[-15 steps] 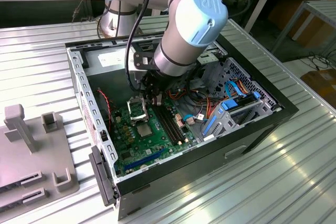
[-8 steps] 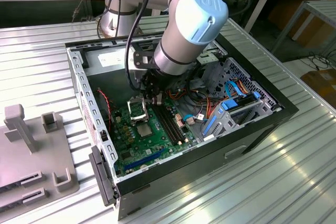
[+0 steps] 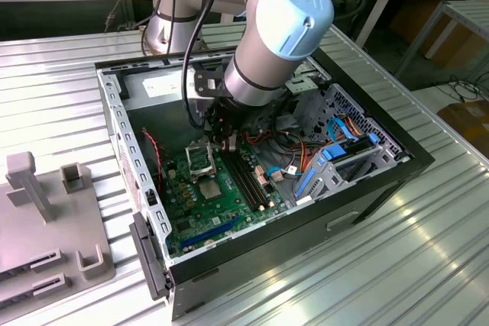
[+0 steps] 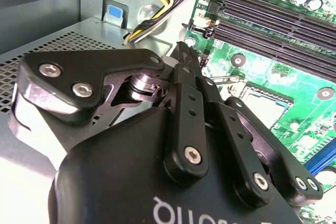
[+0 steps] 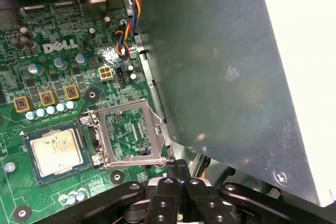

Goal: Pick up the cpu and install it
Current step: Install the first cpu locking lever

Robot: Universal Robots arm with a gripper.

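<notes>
The cpu (image 5: 55, 153) lies flat in its socket on the green board (image 5: 47, 77), silver top up. In the first wrist view the hinged socket frame (image 5: 131, 135) stands swung open just beside it, at about 3 o'clock from the chip, and touches nothing on the chip's top. In the exterior view the cpu (image 3: 209, 187) sits near the board's (image 3: 195, 215) middle, with the open frame (image 3: 200, 156) at about 12 o'clock from it and the long black memory slots (image 3: 248, 181) at 3 o'clock.

The gripper (image 5: 177, 167) hangs over the frame's edge, apart from the chip. Its fingers (image 5: 181, 174) are pressed together with nothing between them; the second wrist view shows the same closed tips (image 4: 185, 59) above the board, near the yellow and black cables (image 4: 157, 9).

In the exterior view the arm (image 3: 267, 43) reaches down into the open case (image 3: 367, 181), which rests on a ribbed metal table (image 3: 428, 265). A grey fixture (image 3: 46, 219) stands at the case's 9 o'clock.
</notes>
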